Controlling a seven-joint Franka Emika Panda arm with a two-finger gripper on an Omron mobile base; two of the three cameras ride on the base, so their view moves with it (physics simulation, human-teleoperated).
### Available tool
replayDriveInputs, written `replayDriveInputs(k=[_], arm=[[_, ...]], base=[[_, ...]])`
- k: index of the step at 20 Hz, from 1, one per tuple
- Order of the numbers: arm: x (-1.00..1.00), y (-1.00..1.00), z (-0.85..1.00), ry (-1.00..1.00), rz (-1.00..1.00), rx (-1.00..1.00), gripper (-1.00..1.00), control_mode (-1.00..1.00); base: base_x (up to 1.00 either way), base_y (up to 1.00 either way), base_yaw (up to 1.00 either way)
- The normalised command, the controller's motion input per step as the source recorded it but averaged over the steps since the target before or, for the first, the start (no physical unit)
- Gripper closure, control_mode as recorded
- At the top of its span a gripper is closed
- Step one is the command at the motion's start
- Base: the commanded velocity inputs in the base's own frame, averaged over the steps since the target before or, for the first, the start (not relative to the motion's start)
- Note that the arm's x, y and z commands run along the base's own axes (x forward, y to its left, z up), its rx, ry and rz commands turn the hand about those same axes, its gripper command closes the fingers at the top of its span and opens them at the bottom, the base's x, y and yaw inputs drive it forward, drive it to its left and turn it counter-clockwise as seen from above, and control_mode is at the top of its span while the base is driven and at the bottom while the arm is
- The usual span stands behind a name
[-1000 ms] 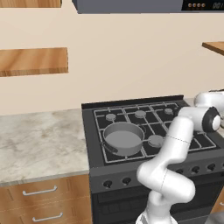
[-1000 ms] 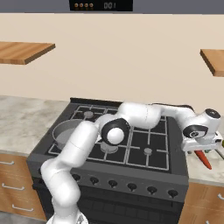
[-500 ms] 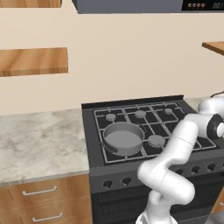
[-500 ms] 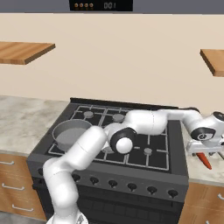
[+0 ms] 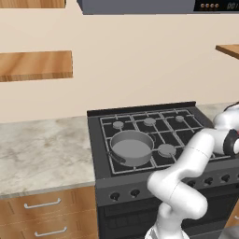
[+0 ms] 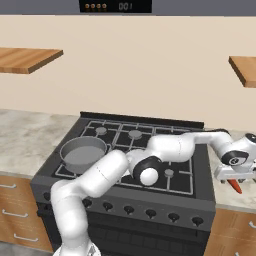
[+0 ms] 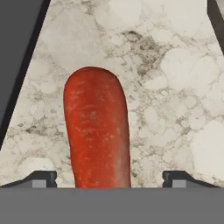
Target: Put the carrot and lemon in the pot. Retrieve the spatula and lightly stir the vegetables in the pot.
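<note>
One orange-red carrot (image 7: 97, 129) lies flat on the pale marbled worktop (image 7: 175, 87) to the right of the stove, seen close up from the hand camera. It runs straight up the middle of that view, rounded end away from the camera, with its near end between the two dark fingertips (image 7: 41, 178) of the gripper (image 7: 109, 179). The jaws stand wide apart, one on each side of the carrot, with clear gaps and no contact. A dark edge of the stove (image 7: 17, 65) slants down the left side of the hand view.

From the right base camera, the white arm stretches across the stove to the worktop's front edge on the right, where the gripper (image 6: 235, 175) points down over the carrot (image 6: 235, 185), whose orange tip shows just below it.

The grey pot (image 5: 131, 148) sits on the front left burner of the stove (image 5: 140, 140), well apart from the carrot. From the right base camera the pot (image 6: 83, 152) looks empty.
</note>
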Motion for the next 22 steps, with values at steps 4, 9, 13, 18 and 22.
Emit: replayDriveInputs(k=[4,9,13,18,22], arm=[[0.0,0.0,-0.22,0.15,0.0,0.0,1.0,-1.0],[-0.45,0.08,0.02,-0.02,0.01,0.03,1.0,-1.0],[-1.0,0.42,0.19,-0.15,0.06,0.0,1.0,-1.0],[-1.0,0.8,0.24,-0.24,0.06,0.0,1.0,-1.0],[-0.92,1.0,0.34,-0.34,0.03,0.0,1.0,-1.0]], base=[[0.0,0.0,0.0],[0.0,0.0,0.0],[0.0,0.0,0.0],[0.0,0.0,0.0],[0.0,0.0,0.0]])
